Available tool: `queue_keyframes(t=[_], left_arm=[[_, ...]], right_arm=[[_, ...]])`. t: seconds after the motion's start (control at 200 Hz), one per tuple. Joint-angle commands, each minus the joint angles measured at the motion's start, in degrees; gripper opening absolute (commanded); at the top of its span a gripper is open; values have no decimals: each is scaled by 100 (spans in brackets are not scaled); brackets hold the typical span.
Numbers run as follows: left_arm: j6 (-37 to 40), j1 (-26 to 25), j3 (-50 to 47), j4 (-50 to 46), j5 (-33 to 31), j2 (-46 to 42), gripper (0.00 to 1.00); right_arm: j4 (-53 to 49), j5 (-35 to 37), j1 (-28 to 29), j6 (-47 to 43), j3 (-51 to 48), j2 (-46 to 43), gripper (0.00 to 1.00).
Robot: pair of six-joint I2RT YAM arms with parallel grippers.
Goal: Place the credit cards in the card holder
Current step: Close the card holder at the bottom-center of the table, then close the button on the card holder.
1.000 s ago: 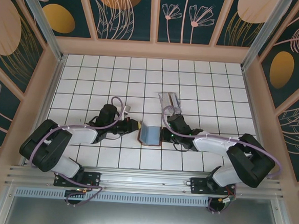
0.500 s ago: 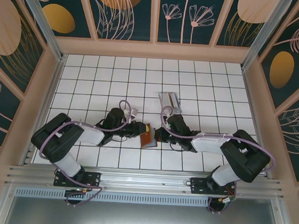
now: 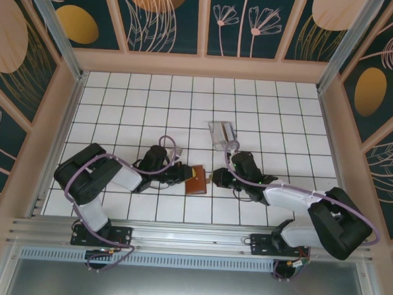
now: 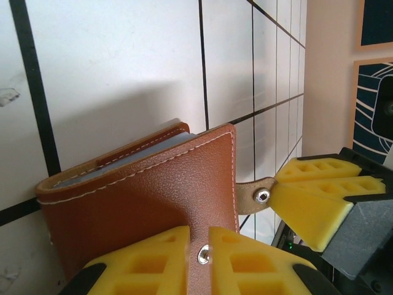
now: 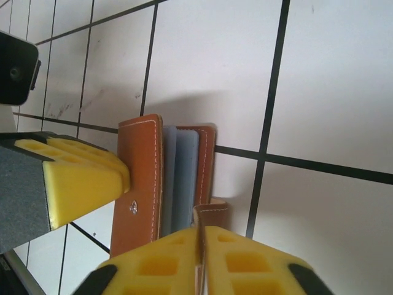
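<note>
Top external view: the card holder rests on the near part of the white, black-gridded counter, between the two arms. The left jaws meet it from the left and the right jaws from the right. Farther back, well apart from it, lies a clear plastic case.

The left wrist view shows the holder as pebbled, reddish-brown leather-look material with pale stitching along its edges and a rounded corner. The left jaws are slightly apart against the outside of that cover. Their ribbed yellow fingers sit either side of a small metal snap. At the right, the other arm's yellow fingers pinch the short strap tab.

The right wrist view shows the right jaws clamped on that thin strap tab. The two covers stand slightly parted, with flat blue-grey leaves between them — cards or sleeves, I cannot tell.
</note>
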Motion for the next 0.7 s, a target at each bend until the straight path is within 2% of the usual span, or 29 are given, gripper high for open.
queue_keyframes(t=[0.0, 0.045, 0.38, 0.696], left_arm=[[176, -25, -57, -372, -324, 12, 17], [211, -17, -42, -445, -363, 34, 17], [328, -58, 189, -1172, -677, 88, 15], [282, -104, 214, -1442, -953, 153, 12]], right_arm=[[-150, -159, -28, -80, 104, 49, 4], [-131, -155, -28, -79, 105, 60, 0], [-29, -648, 30, -222, 354, 344, 0], [-330, -656, 183, -427, 707, 508, 0]])
